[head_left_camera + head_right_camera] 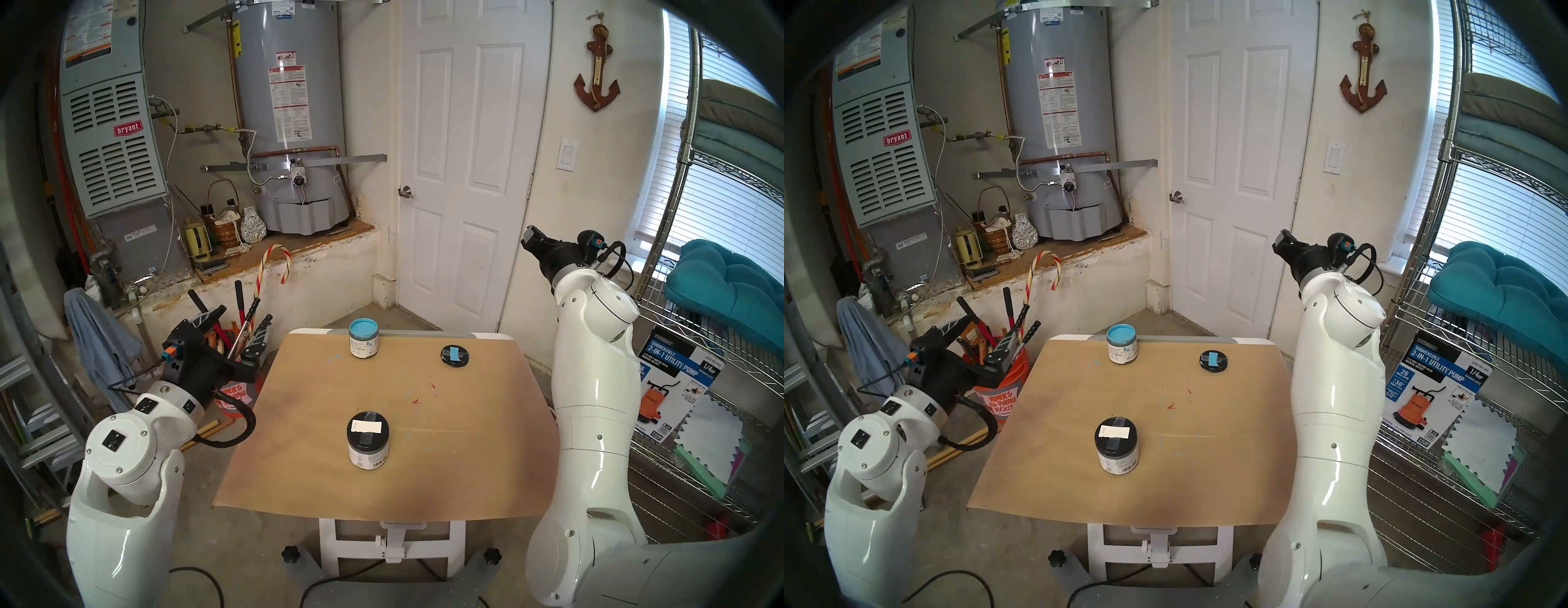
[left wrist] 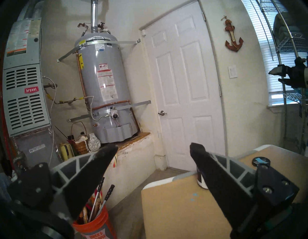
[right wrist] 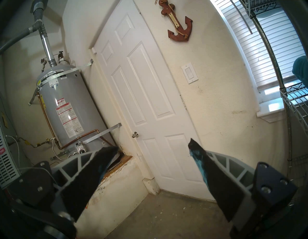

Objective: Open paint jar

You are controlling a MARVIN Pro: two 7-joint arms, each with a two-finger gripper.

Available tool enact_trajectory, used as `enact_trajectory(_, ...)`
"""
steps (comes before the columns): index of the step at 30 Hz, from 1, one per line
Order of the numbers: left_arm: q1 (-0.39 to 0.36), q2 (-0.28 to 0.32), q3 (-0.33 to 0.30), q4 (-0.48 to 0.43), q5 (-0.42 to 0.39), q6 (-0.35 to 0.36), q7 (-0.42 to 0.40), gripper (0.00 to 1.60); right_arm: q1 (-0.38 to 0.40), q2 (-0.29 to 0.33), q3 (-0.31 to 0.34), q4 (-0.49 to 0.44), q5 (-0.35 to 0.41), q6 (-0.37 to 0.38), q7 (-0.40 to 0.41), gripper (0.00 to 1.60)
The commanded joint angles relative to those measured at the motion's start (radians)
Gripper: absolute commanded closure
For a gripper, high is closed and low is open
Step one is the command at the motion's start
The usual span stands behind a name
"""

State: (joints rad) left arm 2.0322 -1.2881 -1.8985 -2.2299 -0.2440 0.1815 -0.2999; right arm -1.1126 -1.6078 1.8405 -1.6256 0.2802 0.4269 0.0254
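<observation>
Left jaws: spread wide, empty; the left gripper [image 1: 237, 335] hangs off the bench's left edge, over an orange bucket [image 1: 1004, 392] of long-handled tools, pointing level toward the far wall.
Right jaws: spread wide, empty; the right gripper [image 3: 153, 147] is raised beyond the bench's far right corner, aimed at the white door [image 3: 141, 100]; blue smears show on its fingertips [image 3: 197, 154].
Hidden or unclear: in the head views the right jaws are foreshortened and only a dark stub shows, so their gap reads only in the wrist view. In the left wrist view the right-hand finger covers most of the open jar, leaving just its base. The paint jar appears in neither wrist view. Label print is too small to read.
Paint jar: the paint jar [image 1: 367, 439] stands upright on the bench [image 1: 466, 467], toward the near edge and about midway between left and right edges, its black lid [image 1: 367, 426] with a white tape strip in place.
Jar against jaws: well apart from both; the left jaws sit farther back and off to the left, the right jaws far back, to the right and higher.
Others on bench: an open jar of light-blue paint [image 1: 363, 338] at the far edge; a loose black lid with blue tape [image 1: 455, 355] near the far right corner, apart from it.
Bench top: brown paper cover with small paint flecks.
</observation>
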Motion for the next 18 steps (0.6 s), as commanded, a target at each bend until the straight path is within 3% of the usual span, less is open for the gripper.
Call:
enact_trajectory(1, 0.114, -0.016, -0.069, -0.053, -0.049, 0.028, -0.120, 0.00, 0.017, 0.000, -0.005, -0.018, 0.000, -0.005, 0.001, 0.00)
enact_trajectory(9, 0.218, -0.011, -0.129, -0.033, -0.054, 0.055, -0.279, 0.00, 0.017, 0.000, -0.007, -0.021, 0.000, -0.005, -0.001, 0.00)
enact_trajectory(15, 0.293, 0.078, -0.148, -0.014, -0.078, -0.018, -0.394, 0.00, 0.016, 0.000, -0.007, -0.024, -0.001, -0.005, -0.003, 0.00)
enact_trajectory(18, 0.278, 0.097, -0.154, 0.017, -0.099, -0.043, -0.465, 0.00, 0.016, -0.001, -0.008, -0.025, -0.002, -0.005, -0.004, 0.00)
